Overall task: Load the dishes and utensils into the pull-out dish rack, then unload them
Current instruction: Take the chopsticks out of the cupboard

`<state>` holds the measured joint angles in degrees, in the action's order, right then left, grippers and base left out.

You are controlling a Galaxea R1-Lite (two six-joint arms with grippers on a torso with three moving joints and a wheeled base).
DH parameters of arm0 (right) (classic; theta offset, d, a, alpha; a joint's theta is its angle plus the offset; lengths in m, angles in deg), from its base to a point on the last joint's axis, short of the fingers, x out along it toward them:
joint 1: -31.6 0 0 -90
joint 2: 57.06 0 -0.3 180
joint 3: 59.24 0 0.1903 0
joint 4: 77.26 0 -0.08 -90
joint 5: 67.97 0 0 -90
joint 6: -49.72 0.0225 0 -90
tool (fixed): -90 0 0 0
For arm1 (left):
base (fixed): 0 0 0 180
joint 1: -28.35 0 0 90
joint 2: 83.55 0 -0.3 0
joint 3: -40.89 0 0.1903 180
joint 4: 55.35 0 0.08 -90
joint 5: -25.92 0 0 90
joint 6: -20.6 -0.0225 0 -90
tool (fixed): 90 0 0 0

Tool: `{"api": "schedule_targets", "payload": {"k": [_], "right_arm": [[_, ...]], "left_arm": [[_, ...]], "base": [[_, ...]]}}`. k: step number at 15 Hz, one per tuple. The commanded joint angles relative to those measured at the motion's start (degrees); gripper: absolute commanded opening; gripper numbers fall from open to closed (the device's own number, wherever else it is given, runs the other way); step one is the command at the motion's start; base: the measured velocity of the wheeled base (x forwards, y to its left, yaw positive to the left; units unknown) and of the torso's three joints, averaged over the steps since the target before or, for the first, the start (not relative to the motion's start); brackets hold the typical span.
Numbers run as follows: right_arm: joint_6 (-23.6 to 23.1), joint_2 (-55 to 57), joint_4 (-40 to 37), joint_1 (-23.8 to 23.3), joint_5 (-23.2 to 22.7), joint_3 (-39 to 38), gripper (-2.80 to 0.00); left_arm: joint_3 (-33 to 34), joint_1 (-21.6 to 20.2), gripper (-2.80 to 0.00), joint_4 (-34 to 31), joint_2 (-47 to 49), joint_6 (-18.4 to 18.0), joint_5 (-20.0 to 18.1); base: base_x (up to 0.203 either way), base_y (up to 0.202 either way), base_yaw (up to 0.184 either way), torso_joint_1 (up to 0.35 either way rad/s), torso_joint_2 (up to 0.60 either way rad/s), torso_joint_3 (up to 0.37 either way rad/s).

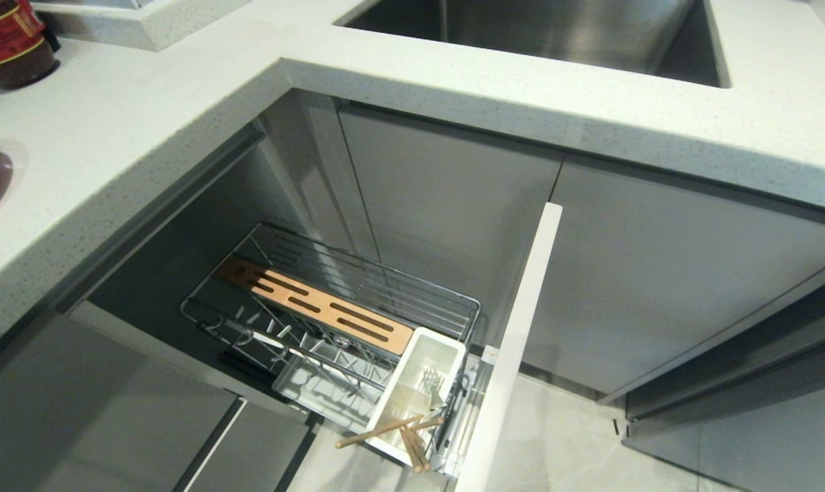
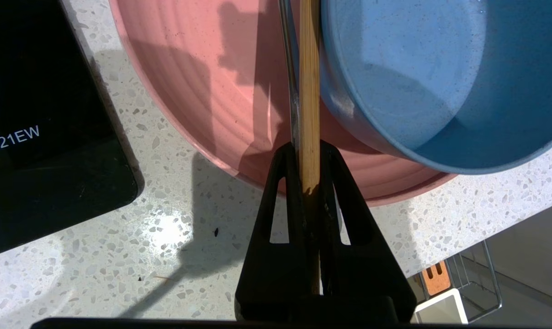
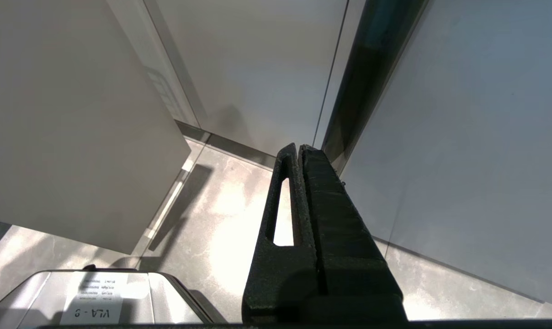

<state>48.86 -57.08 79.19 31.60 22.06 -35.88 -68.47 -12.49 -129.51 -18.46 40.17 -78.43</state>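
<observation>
Chopstick [image 2: 310, 91] sits pinched between my left gripper [image 2: 309, 157] fingers, alongside the spoon [image 2: 290, 73] handle, over the salmon-pink plate [image 2: 212, 82] that carries the pale blue bowl [image 2: 440, 77] on the speckled counter [image 2: 166, 228]. Beside it a black device [image 2: 43, 137] reads "C21EW". My right gripper [image 3: 301, 153] hangs closed and empty above the floor [image 3: 212, 219], near a label reading "VLA - 9". Farther off, the pull-out dish rack [image 1: 358, 301] stands open, chopsticks [image 1: 399, 434] leaning from its white cutlery cup [image 1: 419, 389].
</observation>
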Motion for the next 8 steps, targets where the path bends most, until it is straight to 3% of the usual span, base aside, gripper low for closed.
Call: {"api": "schedule_targets", "payload": {"k": [1, 7, 8], "right_arm": [[-0.03, 0.02, 0.01, 0.0, 0.06, 0.0, -2.8], [-0.03, 0.02, 0.01, 0.0, -0.01, 0.0, -2.8], [-0.03, 0.02, 0.01, 0.0, -0.01, 0.0, -2.8]], "left_arm": [[0.03, -0.12, -2.8, -0.36, 0.38, 0.12, -0.07], [-1.11, -0.21, -2.8, -0.27, 0.73, 0.3, 0.02], [-1.2, -0.21, -0.66, -0.27, 0.64, 0.21, 0.02]], "base": [[0.0, 0.0, 0.0, 0.0, 0.0, 0.0], [0.0, 0.0, 0.0, 0.0, 0.0, 0.0], [0.0, 0.0, 0.0, 0.0, 0.0, 0.0]]}}
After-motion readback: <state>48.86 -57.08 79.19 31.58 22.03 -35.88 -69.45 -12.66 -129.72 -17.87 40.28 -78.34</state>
